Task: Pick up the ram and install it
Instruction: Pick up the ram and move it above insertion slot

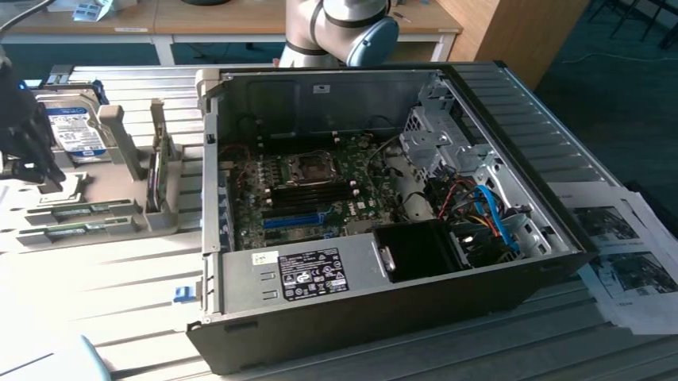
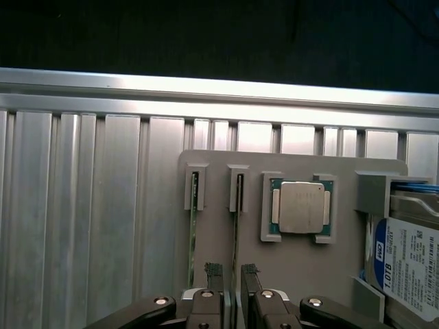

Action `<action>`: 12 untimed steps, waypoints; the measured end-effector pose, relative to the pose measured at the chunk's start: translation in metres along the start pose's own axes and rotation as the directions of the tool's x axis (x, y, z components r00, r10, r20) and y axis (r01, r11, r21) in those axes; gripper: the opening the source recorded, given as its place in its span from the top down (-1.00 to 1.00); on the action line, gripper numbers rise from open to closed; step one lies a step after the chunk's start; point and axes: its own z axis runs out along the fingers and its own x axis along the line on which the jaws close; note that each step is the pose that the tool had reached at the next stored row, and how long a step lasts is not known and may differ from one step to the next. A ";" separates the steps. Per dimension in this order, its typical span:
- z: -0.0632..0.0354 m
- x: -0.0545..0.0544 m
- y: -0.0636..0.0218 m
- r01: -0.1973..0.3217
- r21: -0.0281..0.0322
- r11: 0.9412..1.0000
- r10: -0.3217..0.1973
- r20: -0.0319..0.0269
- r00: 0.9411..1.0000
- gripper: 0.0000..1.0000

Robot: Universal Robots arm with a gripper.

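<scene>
Gripper (image 2: 232, 274): released, jaws slightly open, nothing held; fingers (image 2: 214, 273) either side of ram.
Ram (image 2: 236, 233): on edge in tray (image 2: 329, 267) slot, next to CPU (image 2: 300, 208); contact w/ fingers can't tell.
2nd stick (image 2: 193, 233): neighbouring slot.
HDD (image 2: 411, 267): tray's other end.
PC case (image 1: 371, 317): open, at the exterior view's right of tray.

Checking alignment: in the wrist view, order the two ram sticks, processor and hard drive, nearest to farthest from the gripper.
1. Ram stick, lined up between the open gripper's fingers.
2. Other ram stick, in the next slot.
3. Processor, in its square pocket.
4. Hard drive, at the tray's end.
</scene>
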 end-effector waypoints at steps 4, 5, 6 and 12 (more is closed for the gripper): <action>0.0051 0.000 0.0000 0.000 0.000 1.000 0.000 0.000 1.000 0.51; 0.0064 0.000 0.0000 0.000 0.000 1.000 0.000 0.000 1.000 0.51; 0.0079 0.000 0.0000 0.000 0.000 1.000 0.000 0.000 1.000 0.51; 0.0150 0.000 -0.0001 0.000 0.000 1.000 0.000 0.000 1.000 0.51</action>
